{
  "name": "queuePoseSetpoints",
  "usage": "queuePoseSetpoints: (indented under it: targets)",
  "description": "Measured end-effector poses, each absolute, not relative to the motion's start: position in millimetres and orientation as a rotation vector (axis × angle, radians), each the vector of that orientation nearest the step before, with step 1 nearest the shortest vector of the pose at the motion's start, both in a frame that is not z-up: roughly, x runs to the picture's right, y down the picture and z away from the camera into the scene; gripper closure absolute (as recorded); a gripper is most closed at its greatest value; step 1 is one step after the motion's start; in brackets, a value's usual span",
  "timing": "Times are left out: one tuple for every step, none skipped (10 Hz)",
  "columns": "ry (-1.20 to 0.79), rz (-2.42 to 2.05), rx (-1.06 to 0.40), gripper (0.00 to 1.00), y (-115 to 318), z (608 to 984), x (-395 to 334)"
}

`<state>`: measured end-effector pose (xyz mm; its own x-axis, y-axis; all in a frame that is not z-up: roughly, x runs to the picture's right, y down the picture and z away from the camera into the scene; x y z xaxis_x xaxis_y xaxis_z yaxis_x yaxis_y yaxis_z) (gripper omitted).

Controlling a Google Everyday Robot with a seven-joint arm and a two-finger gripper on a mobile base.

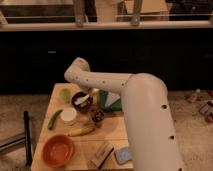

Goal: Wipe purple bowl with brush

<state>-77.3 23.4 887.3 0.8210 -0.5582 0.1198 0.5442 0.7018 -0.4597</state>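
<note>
The purple bowl (81,100), small and almost black, sits on the wooden table (45,127) near its far side. The pale brush (83,102) lies slanted across the bowl's inside, its tip touching the bowl. My gripper (91,96) hangs from the white arm at the bowl's right rim and is shut on the brush's upper end. The arm's elbow (76,71) bends above the table's far edge.
A green round fruit (65,94) sits left of the bowl. A white round container (68,115), a green vegetable (54,119), a banana (82,131), a dark cup (96,116), an orange bowl (57,150), a tan block (101,154) and a green bag (111,100) crowd the table.
</note>
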Motion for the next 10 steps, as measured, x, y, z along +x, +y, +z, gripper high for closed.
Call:
queuePoseSetpoints:
  targets:
    - [0.04, -0.604, -0.516, 0.98, 25.4, 889.1, -68.2]
    - [0.048, -0.596, -0.526, 0.98, 26.5, 890.9, -62.7]
    - [0.054, -0.584, -0.532, 0.98, 25.5, 892.8, -57.4]
    - [0.062, -0.568, -0.54, 0.98, 23.9, 895.8, -50.1]
    - [0.066, -0.556, -0.542, 0.98, 21.8, 897.7, -45.7]
    - [0.068, -0.541, -0.545, 0.98, 18.2, 902.0, -43.0]
    - [0.065, -0.53, -0.547, 0.98, 13.4, 907.4, -45.2]
    - [0.061, -0.52, -0.548, 0.98, 8.6, 912.7, -47.8]
    - [0.055, -0.511, -0.547, 0.98, 4.6, 916.6, -51.8]
    - [0.048, -0.504, -0.543, 0.98, 1.1, 918.8, -58.0]
